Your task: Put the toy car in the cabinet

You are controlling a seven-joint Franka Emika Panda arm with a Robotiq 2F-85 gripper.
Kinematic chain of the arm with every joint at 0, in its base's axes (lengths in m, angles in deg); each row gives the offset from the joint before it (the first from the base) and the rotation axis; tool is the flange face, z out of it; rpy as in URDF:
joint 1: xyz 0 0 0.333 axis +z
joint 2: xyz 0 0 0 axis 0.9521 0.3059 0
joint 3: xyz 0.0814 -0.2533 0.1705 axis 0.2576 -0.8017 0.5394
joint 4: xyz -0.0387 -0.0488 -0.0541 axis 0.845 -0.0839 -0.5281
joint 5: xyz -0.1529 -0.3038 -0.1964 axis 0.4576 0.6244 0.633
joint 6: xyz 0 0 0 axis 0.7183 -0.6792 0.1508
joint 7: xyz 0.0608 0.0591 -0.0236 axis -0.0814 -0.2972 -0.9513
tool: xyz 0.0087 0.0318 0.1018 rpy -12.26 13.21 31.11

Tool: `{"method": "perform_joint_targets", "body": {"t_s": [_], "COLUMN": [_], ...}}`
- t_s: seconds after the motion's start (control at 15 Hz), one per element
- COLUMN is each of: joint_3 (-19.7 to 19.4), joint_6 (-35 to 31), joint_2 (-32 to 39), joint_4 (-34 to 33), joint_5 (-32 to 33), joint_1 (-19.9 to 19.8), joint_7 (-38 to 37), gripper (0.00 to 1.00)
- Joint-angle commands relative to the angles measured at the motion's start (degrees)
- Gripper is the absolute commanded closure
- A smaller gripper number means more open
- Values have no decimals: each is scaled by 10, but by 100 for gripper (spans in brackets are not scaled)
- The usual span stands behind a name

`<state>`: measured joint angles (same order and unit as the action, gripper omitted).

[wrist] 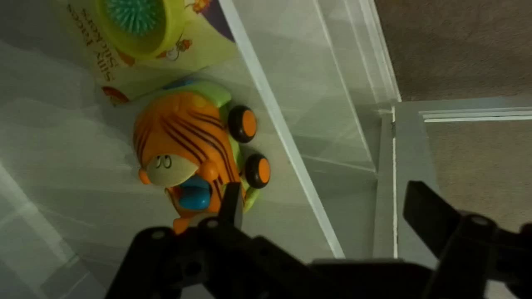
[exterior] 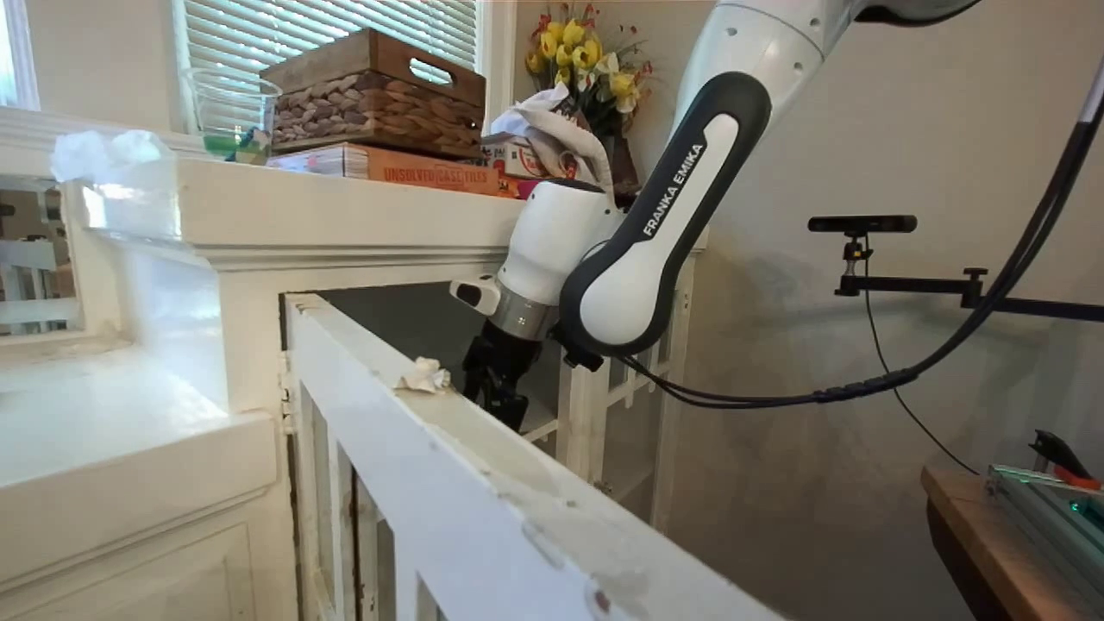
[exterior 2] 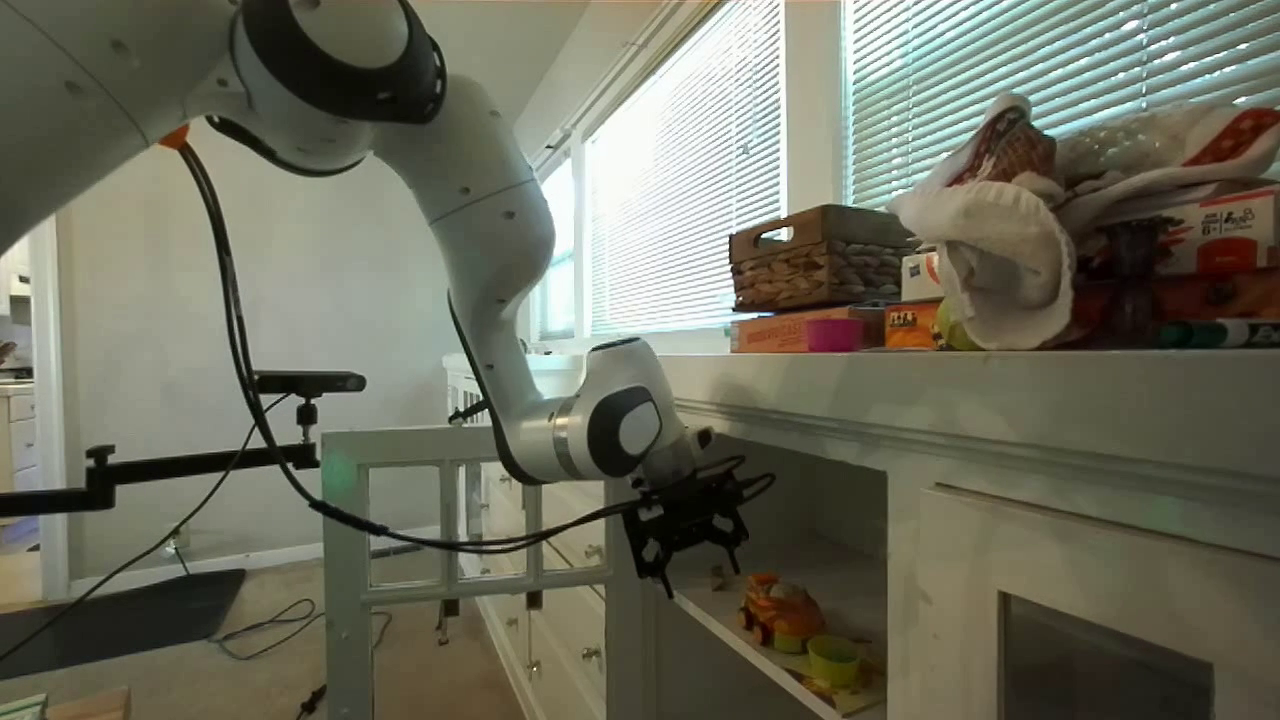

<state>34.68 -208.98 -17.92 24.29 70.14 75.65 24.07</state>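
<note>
The toy car [exterior 2: 782,606] is orange with dark stripes, green trim and dark wheels. It sits on the shelf inside the cabinet [exterior 2: 903,600], and it shows close up in the wrist view [wrist: 187,124]. In an exterior view [exterior: 362,216] the cabinet's open door hides the car. My gripper [exterior 2: 703,578] is open and empty at the cabinet opening, above the shelf edge and beside the car. In the wrist view the gripper [wrist: 324,187] has one finger overlapping the car's near end and the other over the door side; I cannot tell whether it touches.
The cabinet's glass-paned door [exterior: 492,457] stands open beside the arm. On the shelf, a yellow-green cup [wrist: 172,33] holding a teal spiky ball stands on a sticker book [wrist: 120,77]. A wicker basket [exterior 2: 820,265], boxes and bags lie on the cabinet top.
</note>
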Motion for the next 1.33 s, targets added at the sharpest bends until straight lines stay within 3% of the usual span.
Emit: {"method": "perform_joint_targets", "body": {"t_s": [0.0, 0.13, 0.2, 0.33, 0.67, 1.0, 1.27], "joint_3": [9, 71, 41, 66, 71, 7, 5], "joint_6": [81, 141, 95, 130, 136, 161, 207], "joint_2": [-96, -139, -77, -112, -126, -159, -195], "joint_4": [87, 113, 60, 83, 98, 128, 161], "joint_5": [21, 1, 20, 11, 9, 37, 25], "joint_1": [1, -47, -27, -43, -49, 13, 29], "joint_7": [-50, -8, -34, -26, -23, -172, -250], "gripper": [0, 0, 0, 0, 0, 0, 0]}}
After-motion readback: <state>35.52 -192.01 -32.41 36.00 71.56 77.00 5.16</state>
